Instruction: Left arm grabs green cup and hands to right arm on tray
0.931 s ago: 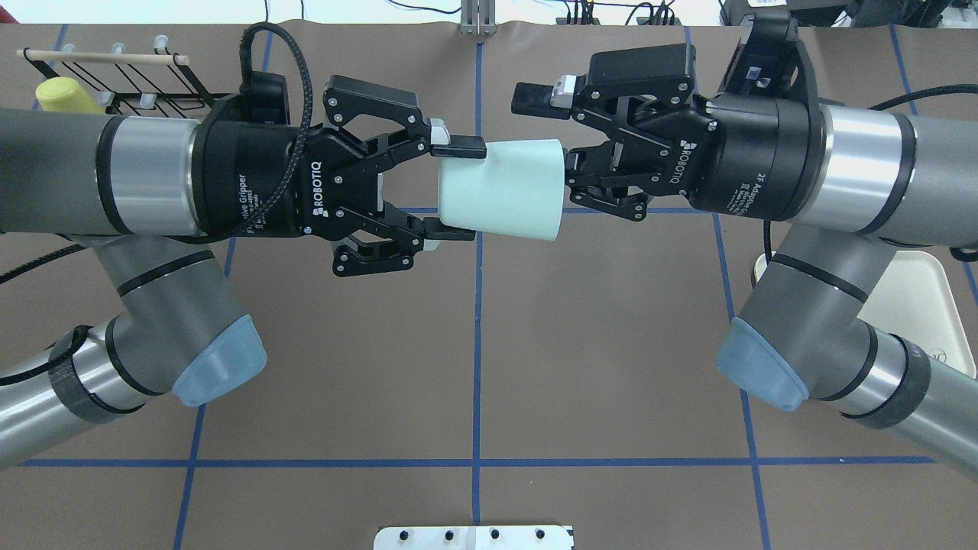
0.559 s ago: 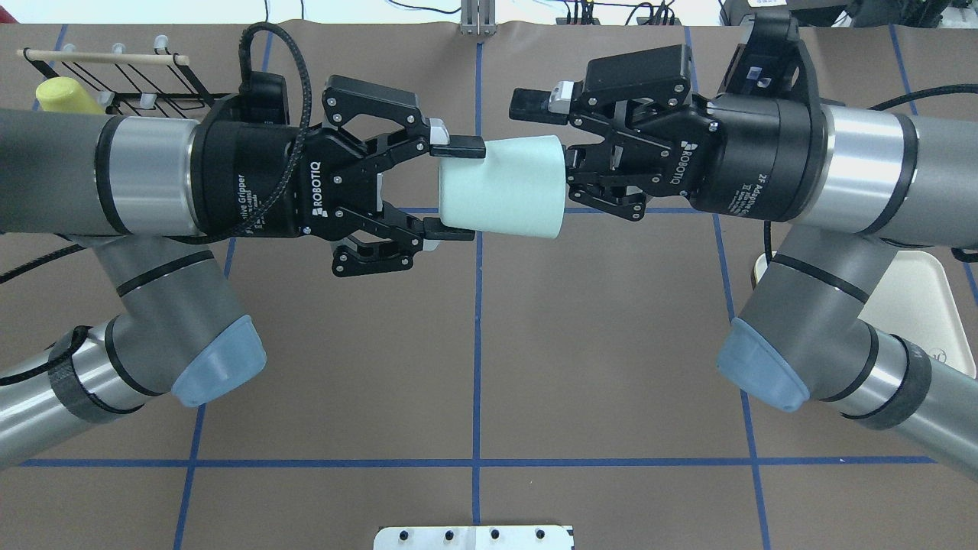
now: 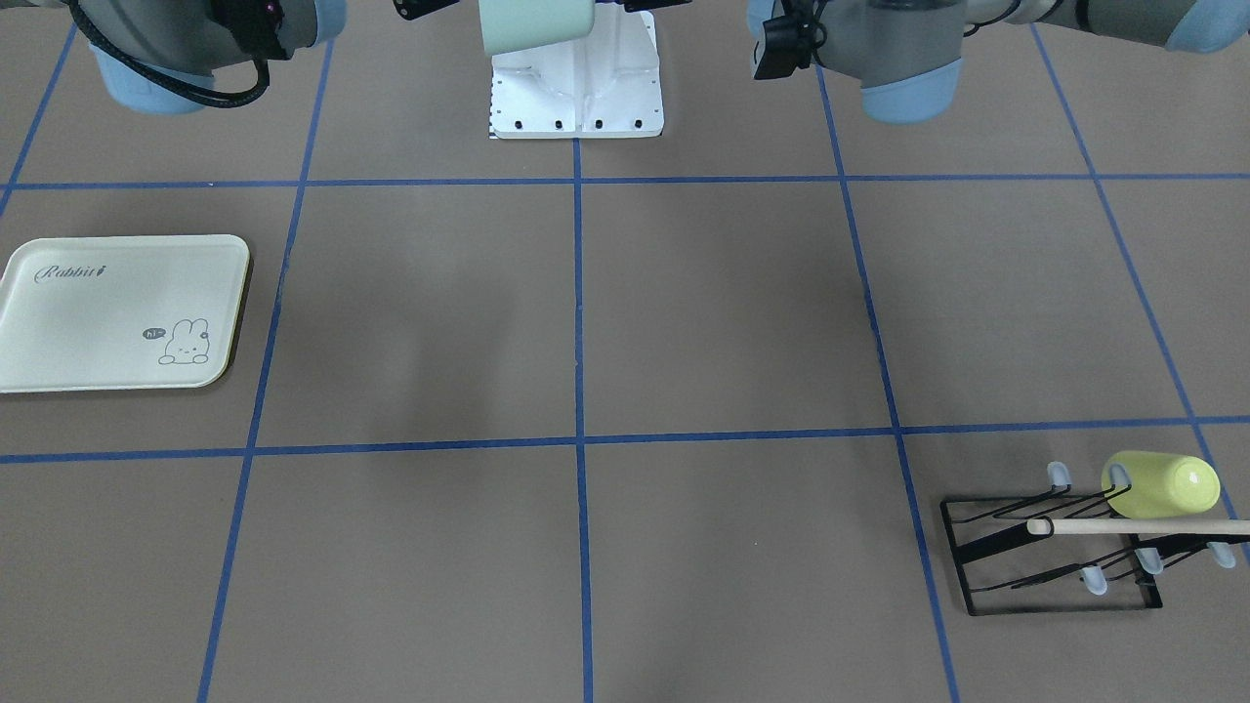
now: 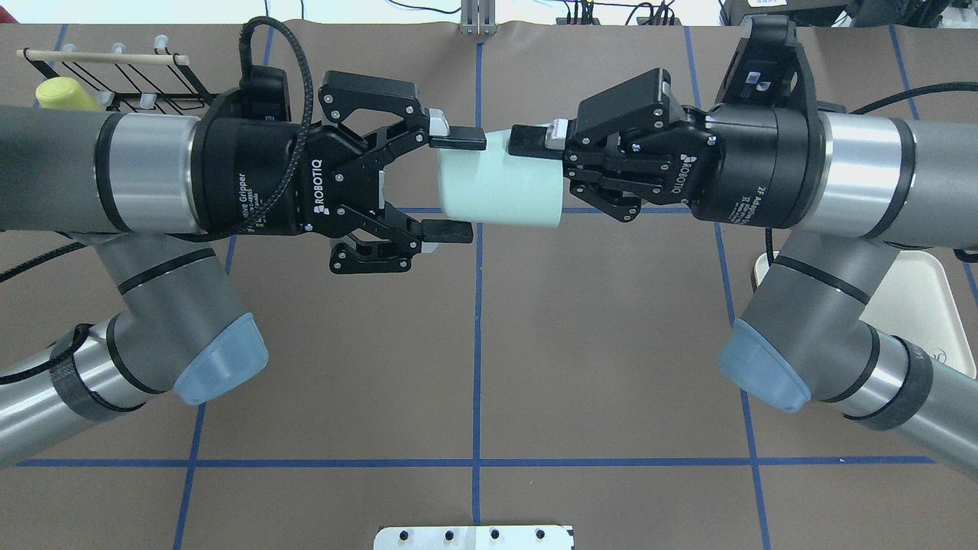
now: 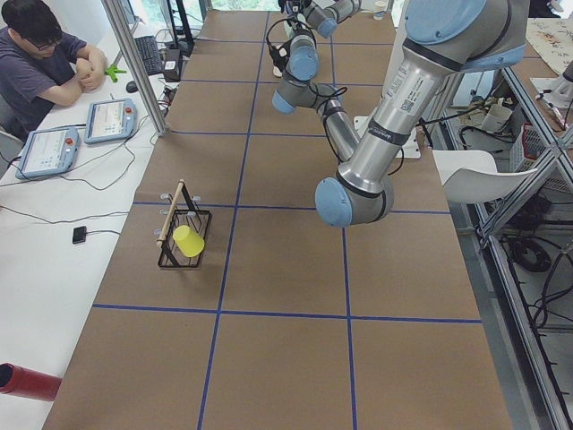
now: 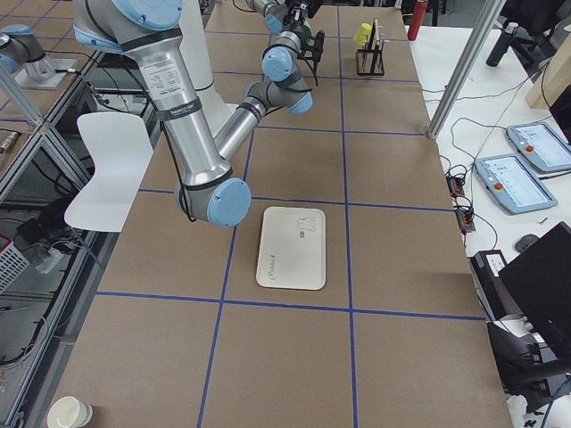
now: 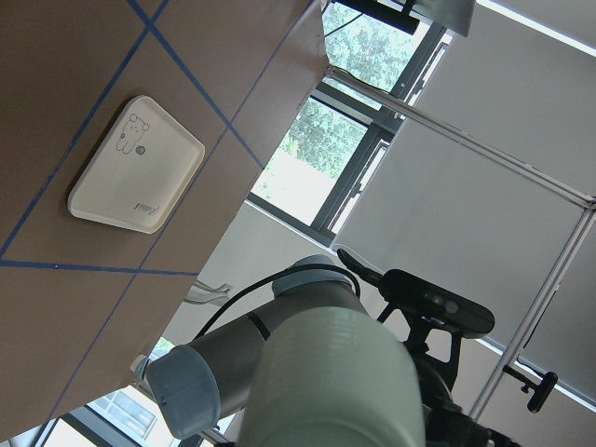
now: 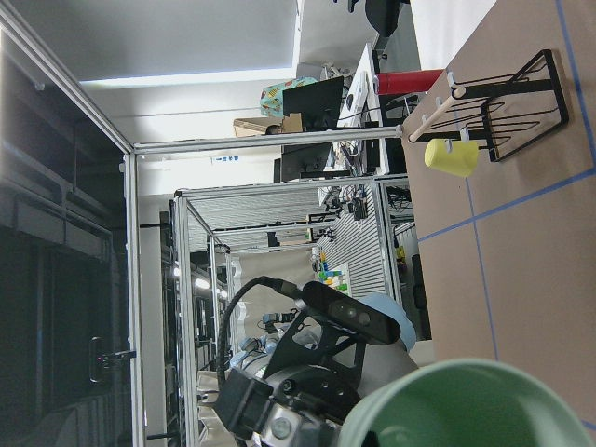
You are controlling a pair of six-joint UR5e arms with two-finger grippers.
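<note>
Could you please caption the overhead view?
Mid-air handover: right claw grips pale mint-green plastic cup, flanked by left claw.

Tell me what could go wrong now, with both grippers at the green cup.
The right gripper pinches the green cup only at its wide end, high above the table; once the left gripper pulls away, the cup may tilt or drop. The tray lies close by, a short carry.

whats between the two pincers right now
The small pale mint-green plastic cup fills the gap between the left pincer and the right pincer. The overhead view shows this most clearly.
</note>
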